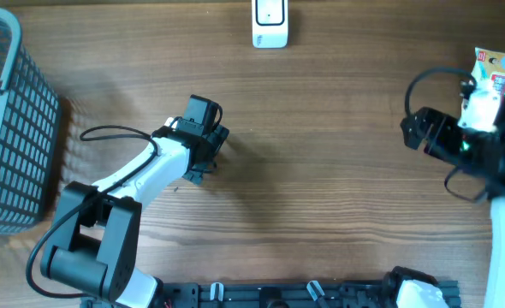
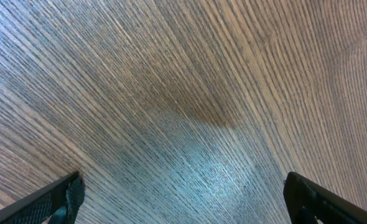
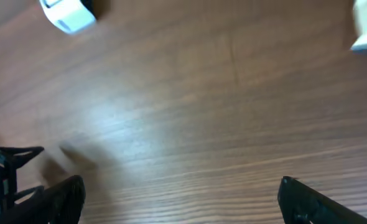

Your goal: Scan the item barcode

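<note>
Dark fingertips (image 2: 53, 200) sit in the bottom corners of the left wrist view, far apart, with only bare wood grain between them. So the left hand (image 2: 183, 202) is spread wide and empty, hanging over the desk (image 2: 171, 74) just to the 9 o'clock side of centre. My right hand (image 3: 182, 200) reads the same: fully spread, holding nothing.

The item (image 1: 501, 64), a small printed packet, lies near the desk's 2 o'clock edge, partly hidden under my right arm from overhead. The right wrist camera catches only a blurred corner of it. A white scanner (image 1: 270, 24) stands at 12 o'clock, well apart from both hands, and a grey basket (image 1: 13, 128) sits at 9 o'clock.

I judge this the very start, with the pickup not yet begun. Next I need to swing the right hand over the packet and close on its edges. I cannot see the barcode from here, so I should avoid covering it, then present that face to the scanner.
</note>
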Controlling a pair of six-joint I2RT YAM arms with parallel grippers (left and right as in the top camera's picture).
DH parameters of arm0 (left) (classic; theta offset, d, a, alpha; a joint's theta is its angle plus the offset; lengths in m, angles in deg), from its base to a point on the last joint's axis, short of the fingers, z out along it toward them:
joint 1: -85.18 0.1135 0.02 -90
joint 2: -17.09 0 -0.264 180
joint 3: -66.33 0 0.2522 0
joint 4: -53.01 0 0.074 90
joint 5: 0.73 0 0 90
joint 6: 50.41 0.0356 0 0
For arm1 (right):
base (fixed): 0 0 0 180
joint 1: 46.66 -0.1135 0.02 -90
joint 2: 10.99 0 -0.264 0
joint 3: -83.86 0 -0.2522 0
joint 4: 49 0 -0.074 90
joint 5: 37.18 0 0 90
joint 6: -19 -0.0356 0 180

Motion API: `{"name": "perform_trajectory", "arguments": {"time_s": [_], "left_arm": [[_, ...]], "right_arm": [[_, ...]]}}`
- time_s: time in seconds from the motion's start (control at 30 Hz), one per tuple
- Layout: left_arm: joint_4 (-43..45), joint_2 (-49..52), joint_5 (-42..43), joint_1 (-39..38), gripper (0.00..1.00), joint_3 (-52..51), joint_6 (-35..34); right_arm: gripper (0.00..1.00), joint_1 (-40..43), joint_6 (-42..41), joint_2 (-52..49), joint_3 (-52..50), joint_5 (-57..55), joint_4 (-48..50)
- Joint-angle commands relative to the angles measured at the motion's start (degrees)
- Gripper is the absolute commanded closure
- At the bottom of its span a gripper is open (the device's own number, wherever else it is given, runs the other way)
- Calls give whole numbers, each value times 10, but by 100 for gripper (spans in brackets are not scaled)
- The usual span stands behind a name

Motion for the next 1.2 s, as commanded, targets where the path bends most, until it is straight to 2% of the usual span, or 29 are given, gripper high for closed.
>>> {"name": "perform_trajectory", "arguments": {"time_s": [0.0,0.13,0.23,0.3,0.53,0.6,0.73,0.93,1.17], "left_arm": [[-1,3,-10,3,0,-6,0],[-1,3,-10,3,0,-6,0],[-1,3,-10,3,0,-6,0],[-1,3,-10,3,0,-6,0],[-1,3,-10,3,0,-6,0],[-1,3,-10,3,0,-6,0],[-1,3,-10,3,0,-6,0],[-1,3,-10,3,0,-6,0],[-1,3,-10,3,0,-6,0]], "right_arm": [[0,-39,7,100,0,-19,20],[0,-131,8,211,-31,-2,64],[0,-217,8,287,-108,19,96],[0,-236,8,303,-161,19,122],[0,-236,8,373,-364,48,325],[0,-236,6,429,-443,61,407],[0,-236,8,523,-537,46,495],[0,-236,8,612,-631,-33,592],[0,-213,7,632,-694,-56,665]]}}
